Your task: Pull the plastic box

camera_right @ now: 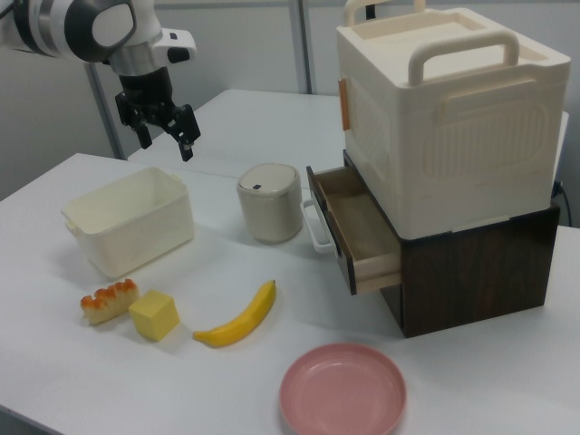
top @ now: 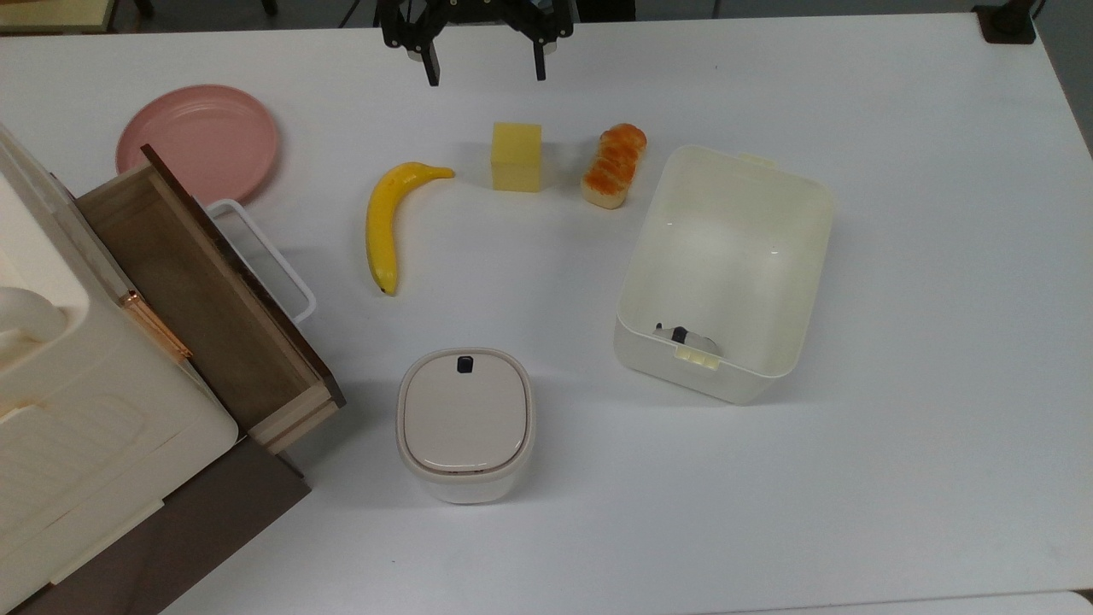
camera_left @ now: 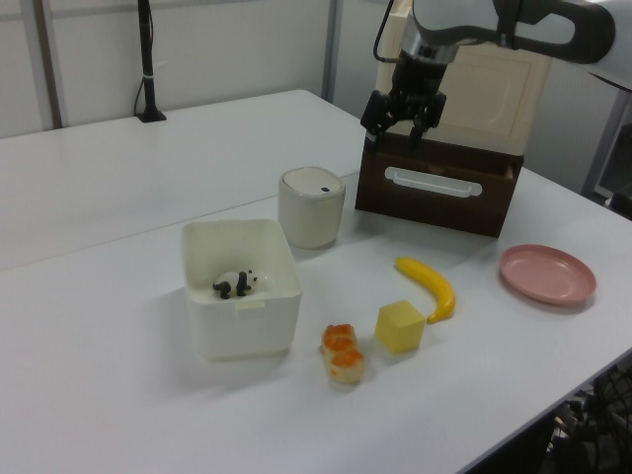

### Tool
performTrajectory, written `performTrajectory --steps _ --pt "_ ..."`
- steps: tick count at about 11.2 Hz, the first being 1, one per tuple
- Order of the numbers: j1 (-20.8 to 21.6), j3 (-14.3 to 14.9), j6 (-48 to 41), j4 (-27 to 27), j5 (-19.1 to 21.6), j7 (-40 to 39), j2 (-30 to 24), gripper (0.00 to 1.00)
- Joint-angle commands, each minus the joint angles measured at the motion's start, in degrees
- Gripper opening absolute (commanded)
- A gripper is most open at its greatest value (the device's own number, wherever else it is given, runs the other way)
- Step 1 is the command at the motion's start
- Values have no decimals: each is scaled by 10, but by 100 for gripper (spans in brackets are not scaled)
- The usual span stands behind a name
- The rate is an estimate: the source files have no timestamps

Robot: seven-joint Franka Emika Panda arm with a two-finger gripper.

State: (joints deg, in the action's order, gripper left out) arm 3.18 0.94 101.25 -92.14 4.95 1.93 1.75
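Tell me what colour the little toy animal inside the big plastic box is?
Black and white, like a panda; clearest in the left view.

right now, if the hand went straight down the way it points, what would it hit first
Probably the yellow sponge-like cube: the hand hangs high, pointing down, in line above it in the left and right views. Depth is unclear; maybe the white table beside it.

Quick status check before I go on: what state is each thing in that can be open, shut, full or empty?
gripper: open, holding nothing, up off the table.
plastic box: no lid, upright, holds a small panda figure.
lidded bin: lid shut.
wooden drawer: pulled open, nothing visible inside.
pink plate: bare.
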Motion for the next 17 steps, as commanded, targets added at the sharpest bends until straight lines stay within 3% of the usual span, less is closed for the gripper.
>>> performTrajectory --steps 1,17 --pt "-5 -2 -10 -15 2 4 -18 100" --pt "-6 -2 -9 -15 -2 11 -20 100"
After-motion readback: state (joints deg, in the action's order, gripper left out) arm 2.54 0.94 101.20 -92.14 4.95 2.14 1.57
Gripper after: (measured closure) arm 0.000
